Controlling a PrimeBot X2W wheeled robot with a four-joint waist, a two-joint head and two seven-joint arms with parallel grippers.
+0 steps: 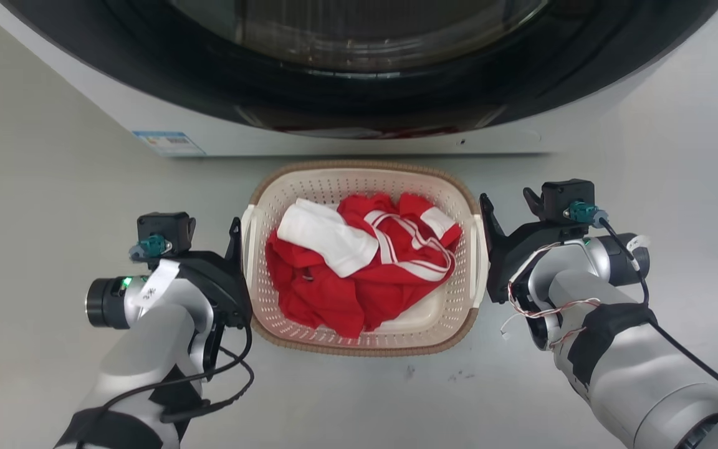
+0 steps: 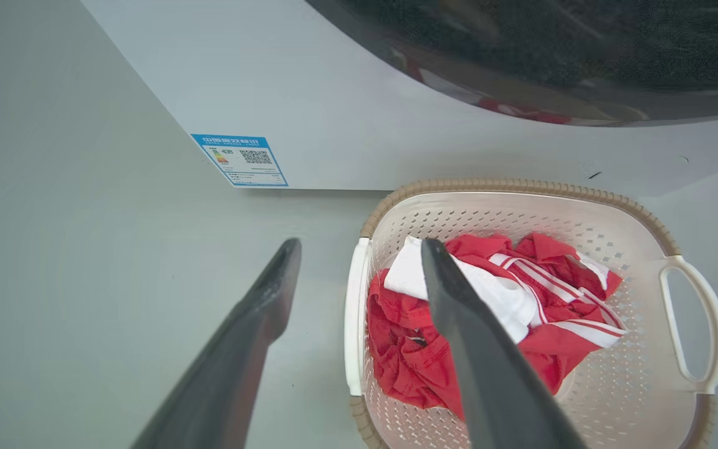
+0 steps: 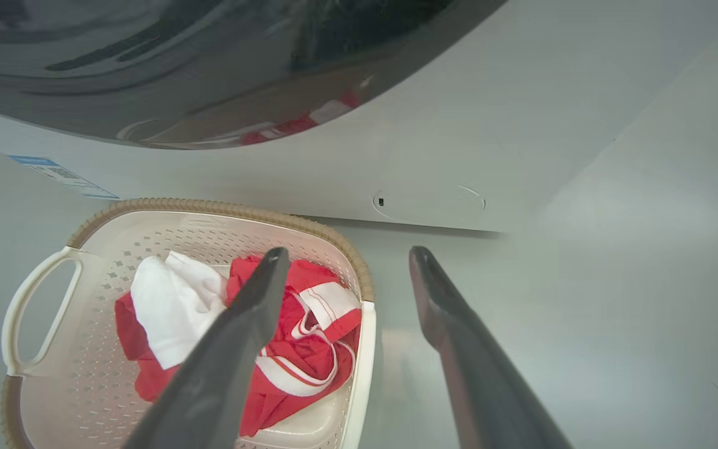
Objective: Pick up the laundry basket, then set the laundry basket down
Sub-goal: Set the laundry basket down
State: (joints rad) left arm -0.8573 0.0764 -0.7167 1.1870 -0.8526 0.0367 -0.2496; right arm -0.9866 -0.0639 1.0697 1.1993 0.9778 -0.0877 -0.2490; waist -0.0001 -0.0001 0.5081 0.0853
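1. The left end effector [image 2: 359, 246] is spread. Both fingers are outside the basket [image 1: 334, 187], so the left handle [image 2: 354, 318] is not straddled.
2. The right end effector [image 3: 348, 252] is likewise spread beside the right handle [image 3: 365, 349], with both fingers outside. Nothing is pinched by either, and it cannot be told whether the handles are touched.
3. The basket is seen between the two arms, apparently resting on the floor [image 1: 41, 206] with its mouth upward. Red and white clothes are heaped inside.
4. Its long axis is judged to run left to right across the robot, with a handle at each end. Both long sides lie parallel to the washer [image 1: 359, 81].
5. The washer stands just beyond the far rim, close but apparently not touching.
6. The task is judged to be early: both end effectors are beside the basket, not yet placed for a grip, and no grip has been closed. Closing, lifting and setting down are left.
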